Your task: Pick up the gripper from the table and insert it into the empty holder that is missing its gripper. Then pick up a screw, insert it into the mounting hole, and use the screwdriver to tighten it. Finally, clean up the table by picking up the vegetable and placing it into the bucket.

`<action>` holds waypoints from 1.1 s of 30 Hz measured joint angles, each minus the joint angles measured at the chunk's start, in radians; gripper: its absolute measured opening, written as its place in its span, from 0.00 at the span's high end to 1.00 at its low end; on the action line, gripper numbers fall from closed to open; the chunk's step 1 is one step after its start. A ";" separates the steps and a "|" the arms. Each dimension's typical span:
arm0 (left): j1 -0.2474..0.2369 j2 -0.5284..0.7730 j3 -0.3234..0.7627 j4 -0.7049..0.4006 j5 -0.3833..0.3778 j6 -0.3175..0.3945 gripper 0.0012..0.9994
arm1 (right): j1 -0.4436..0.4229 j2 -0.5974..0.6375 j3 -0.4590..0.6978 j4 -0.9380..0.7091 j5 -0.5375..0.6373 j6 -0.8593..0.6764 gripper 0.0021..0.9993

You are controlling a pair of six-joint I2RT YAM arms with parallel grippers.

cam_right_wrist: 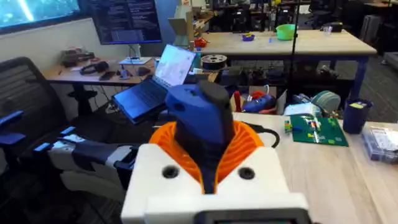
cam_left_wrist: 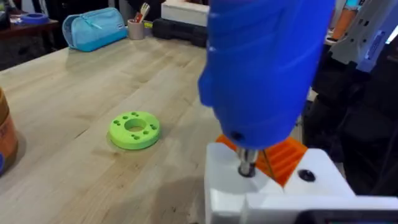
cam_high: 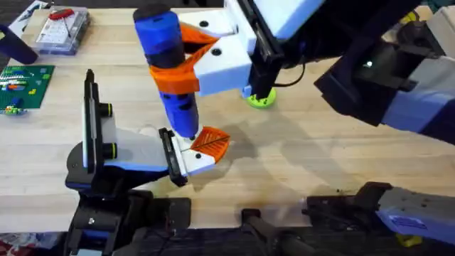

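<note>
The orange ribbed gripper (cam_high: 212,142) sits in the white holder (cam_high: 190,161) at the end of my left arm, resting low over the table (cam_high: 320,156). In the left wrist view the gripper (cam_left_wrist: 287,155) shows behind the holder (cam_left_wrist: 249,190). My right gripper (cam_high: 213,55) is shut on the blue screwdriver (cam_high: 165,50) through an orange clamp (cam_high: 178,77). The driver stands upright with its tip (cam_left_wrist: 247,167) pressed onto the holder's top, hiding any screw beneath it. A dark hole (cam_left_wrist: 306,175) lies beside the tip. The vegetable is out of view.
A bright green ring (cam_high: 261,98) lies right of the screwdriver. At the far left are a clear box (cam_high: 62,30) holding a red-handled tool and a green circuit board (cam_high: 21,85). An orange rounded container (cam_left_wrist: 6,134) shows at the left wrist view's edge.
</note>
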 joint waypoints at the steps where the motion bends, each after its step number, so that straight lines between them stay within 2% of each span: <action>1: 0.000 0.000 0.000 0.000 0.000 0.000 0.99 | 0.000 0.000 0.004 0.000 -0.003 0.000 0.95; 17: 0.000 0.000 0.000 0.000 0.000 0.000 0.99 | 0.000 0.000 0.058 -0.039 -0.041 0.036 0.95; 33: 0.000 0.000 0.000 0.000 0.000 0.000 0.99 | 0.000 0.000 0.059 -0.127 -0.044 -0.064 0.95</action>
